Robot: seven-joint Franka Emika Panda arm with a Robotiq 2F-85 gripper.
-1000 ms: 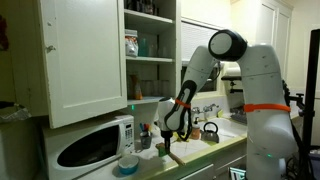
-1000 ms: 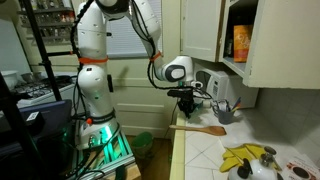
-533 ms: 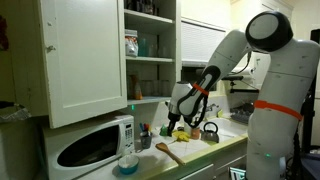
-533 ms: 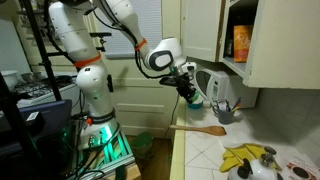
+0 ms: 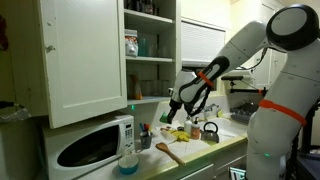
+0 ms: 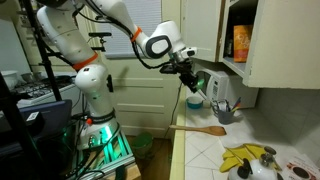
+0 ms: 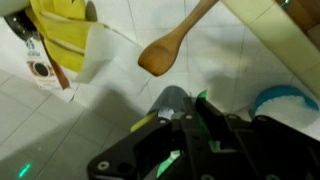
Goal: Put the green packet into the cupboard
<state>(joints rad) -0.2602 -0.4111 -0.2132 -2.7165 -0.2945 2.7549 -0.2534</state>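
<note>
Clamped on the green packet (image 7: 168, 160), the end effector (image 7: 183, 112) shows bright green edges between its dark fingers in the wrist view; in both exterior views the end effector (image 5: 171, 113) (image 6: 190, 84) hangs in the air above the tiled table (image 6: 200, 150), below the open shelves, with the packet itself visible there; the packet is in the grasp, outside the cupboard (image 5: 85, 60).

The cupboard's panelled door stands swung open in an exterior view; its middle shelf holds a white bag with a folded top and a pale bluish container (image 5: 144, 46) just beside it; more items sit on the shelf above, too small to name; in an exterior view an orange-yellow box (image 6: 240, 42) stands upright inside the cupboard behind the door edge.

Under the cupboard sits a white microwave (image 5: 90, 145), door shut; a blue bowl (image 5: 128, 162) stands on the table just in front of it, its contents white; the wrist view catches the bowl's rim (image 7: 285, 100) at the right edge.

A wooden spoon (image 7: 165, 50) lies flat on the tiles, well apart from the end effector; a yellow item (image 7: 65, 35) lies near it on a white sheet; a holder (image 6: 222, 108) near the wall carries upright utensils.
</note>
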